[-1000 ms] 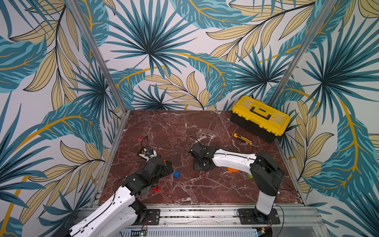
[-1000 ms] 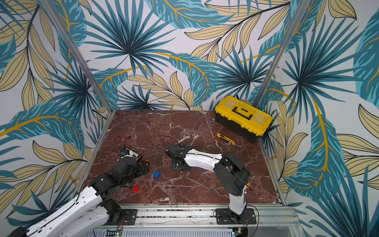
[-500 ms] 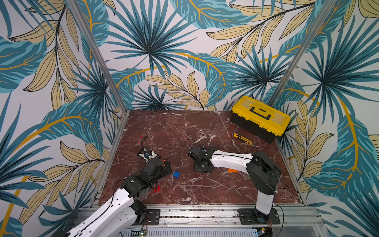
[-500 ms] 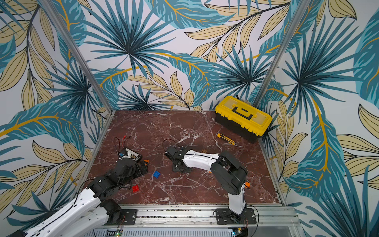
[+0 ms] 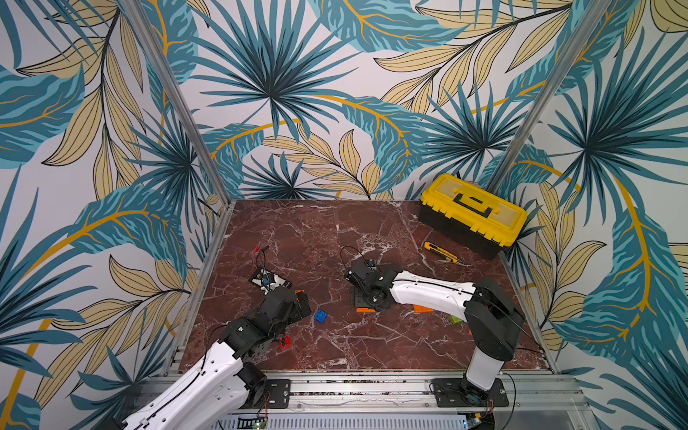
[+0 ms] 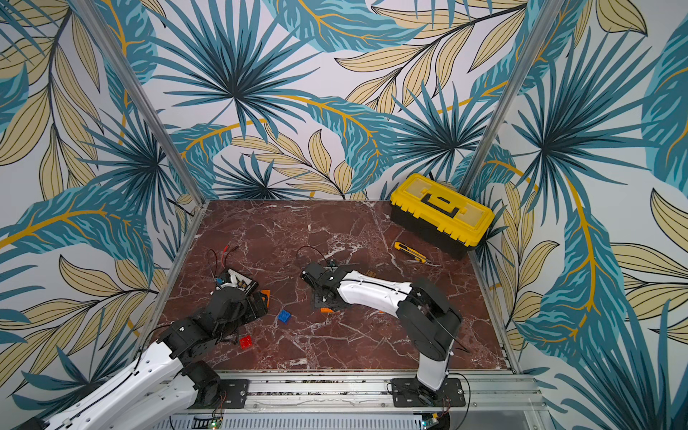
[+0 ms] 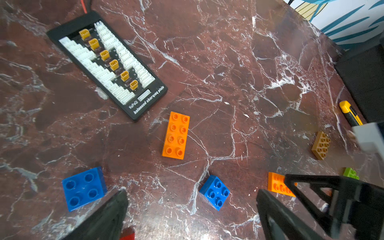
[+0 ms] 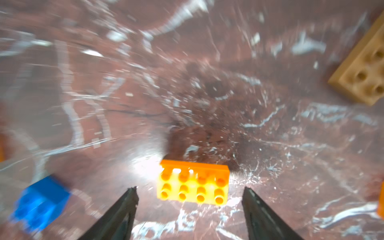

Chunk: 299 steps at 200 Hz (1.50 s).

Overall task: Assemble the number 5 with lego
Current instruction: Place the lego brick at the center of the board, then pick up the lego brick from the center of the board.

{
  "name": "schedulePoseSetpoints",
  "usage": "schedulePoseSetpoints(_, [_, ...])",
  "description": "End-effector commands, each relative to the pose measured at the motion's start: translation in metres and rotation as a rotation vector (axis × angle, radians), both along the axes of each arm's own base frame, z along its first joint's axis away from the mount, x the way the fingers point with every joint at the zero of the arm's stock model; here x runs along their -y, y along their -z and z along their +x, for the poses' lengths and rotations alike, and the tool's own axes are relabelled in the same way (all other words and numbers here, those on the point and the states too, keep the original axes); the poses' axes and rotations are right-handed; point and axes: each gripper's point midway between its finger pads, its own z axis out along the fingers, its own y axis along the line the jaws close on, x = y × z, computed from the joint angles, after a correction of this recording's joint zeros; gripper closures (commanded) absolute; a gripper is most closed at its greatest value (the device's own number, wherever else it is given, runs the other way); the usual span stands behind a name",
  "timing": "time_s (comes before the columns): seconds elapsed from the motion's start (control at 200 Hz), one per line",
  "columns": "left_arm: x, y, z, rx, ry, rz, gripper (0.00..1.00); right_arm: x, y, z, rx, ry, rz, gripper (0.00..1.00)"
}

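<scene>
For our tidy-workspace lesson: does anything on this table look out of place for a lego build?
Yes. A utility knife lies loose near the toolbox, and a black charging board sits close to the orange brick; neither is lego.

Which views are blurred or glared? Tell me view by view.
Right wrist: motion-blurred throughout, glare bleaching the orange brick, blue brick smeared. Left wrist: sharp, lettering on the board legible. Both top views: sharp, evenly lit.
</scene>
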Motion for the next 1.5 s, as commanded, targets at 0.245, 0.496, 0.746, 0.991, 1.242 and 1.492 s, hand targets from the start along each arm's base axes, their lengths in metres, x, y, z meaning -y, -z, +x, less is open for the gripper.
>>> schedulePoseSetpoints(0.245, [-0.058, -0.003, -0.028, -0.040, -0.284, 0.066, 0.00, -0.100, -0.011, -0.021, -0.026, -0.393, 0.223, 0.33])
schedulePoseSetpoints(0.496, [-0.073, -0.009, -0.037, -0.003, -0.349, 0.047, 0.00, -0.116, 0.006, -0.030, -0.024, -0.557, 0.043, 0.38])
schedulePoseSetpoints(0.746, [-0.076, -0.013, -0.040, 0.014, -0.346, 0.044, 0.00, -0.127, 0.022, -0.037, -0.040, -0.668, -0.077, 0.41])
schedulePoseSetpoints(0.991, [-0.078, -0.013, -0.043, 0.014, -0.347, 0.046, 0.00, -0.131, 0.031, -0.037, -0.044, -0.708, -0.143, 0.43])
schedulePoseSetpoints(1.242, [-0.079, -0.012, -0.045, 0.010, -0.349, 0.048, 0.00, -0.136, 0.035, -0.035, -0.044, -0.720, -0.154, 0.46])
schedulePoseSetpoints(1.492, [-0.081, -0.012, -0.046, 0.006, -0.356, 0.052, 0.00, -0.140, 0.039, -0.039, -0.061, -0.732, -0.138, 0.48])
